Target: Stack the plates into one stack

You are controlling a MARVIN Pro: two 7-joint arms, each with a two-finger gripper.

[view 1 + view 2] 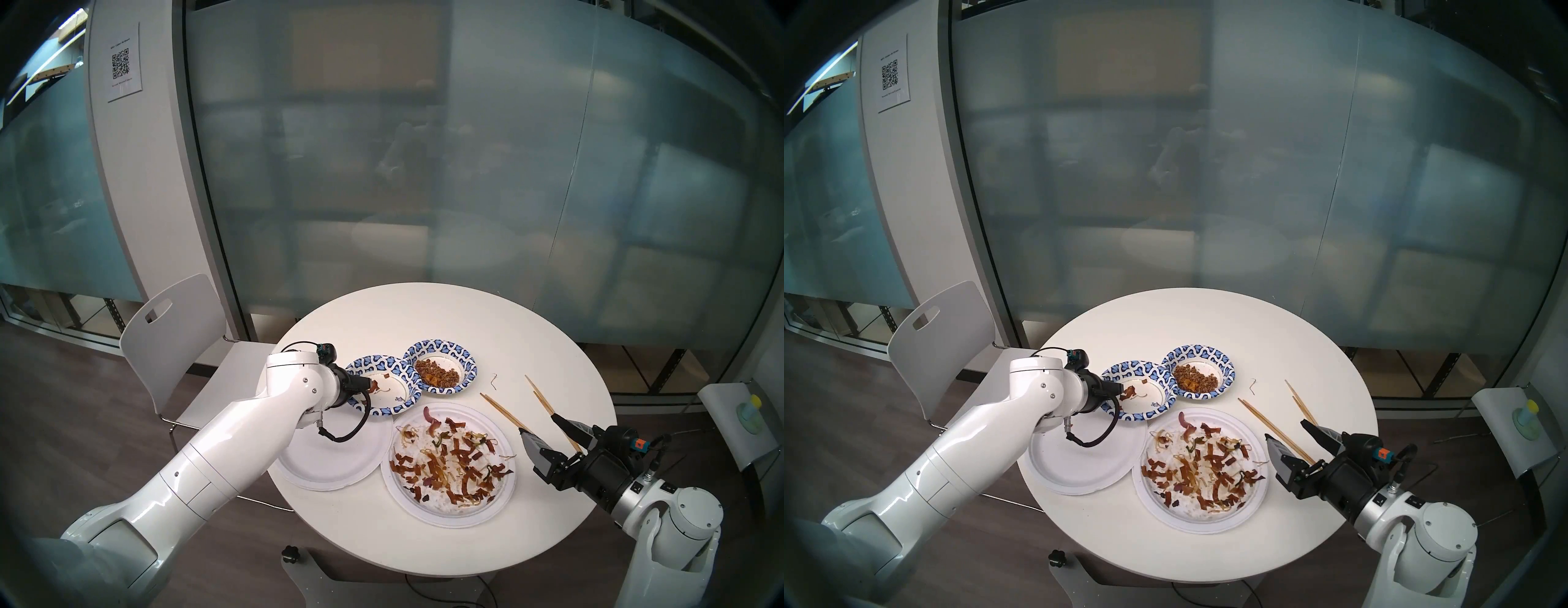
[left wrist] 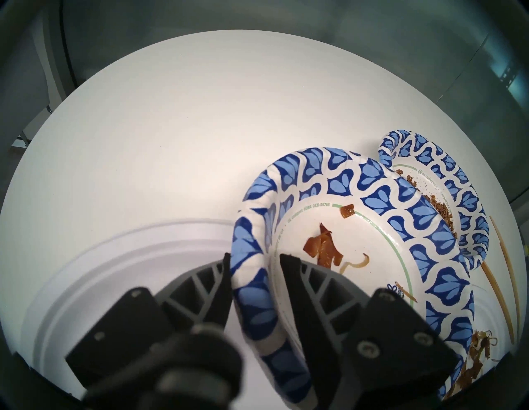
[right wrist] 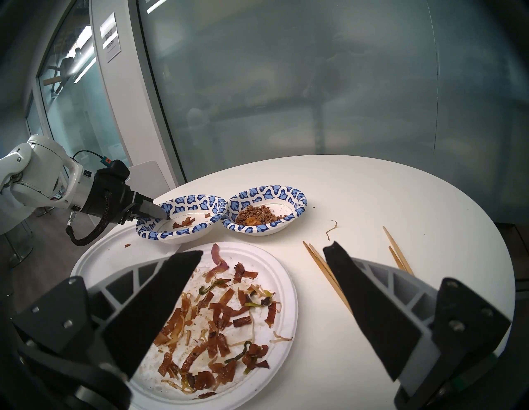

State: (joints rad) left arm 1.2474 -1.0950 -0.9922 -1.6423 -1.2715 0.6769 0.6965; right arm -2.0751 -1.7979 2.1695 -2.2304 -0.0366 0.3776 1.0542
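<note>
My left gripper (image 1: 365,388) is shut on the near-left rim of a blue-patterned bowl (image 1: 394,388) holding a few brown scraps. One finger is inside the rim and one outside, as the left wrist view shows (image 2: 254,257). That bowl (image 3: 186,226) overlaps the far edge of an empty white plate (image 1: 335,458). A second blue-patterned bowl (image 1: 441,367) with brown crumbs touches it on the right. A white plate (image 1: 449,463) strewn with noodle leftovers lies at the front. My right gripper (image 1: 536,423) is open and empty, right of that plate and above chopsticks.
Two pairs of wooden chopsticks (image 1: 505,412) (image 1: 539,392) lie on the round white table (image 1: 424,314), right of the dishes, with a noodle scrap (image 1: 493,381) nearby. A white chair (image 1: 178,339) stands at the table's left. A glass wall runs behind.
</note>
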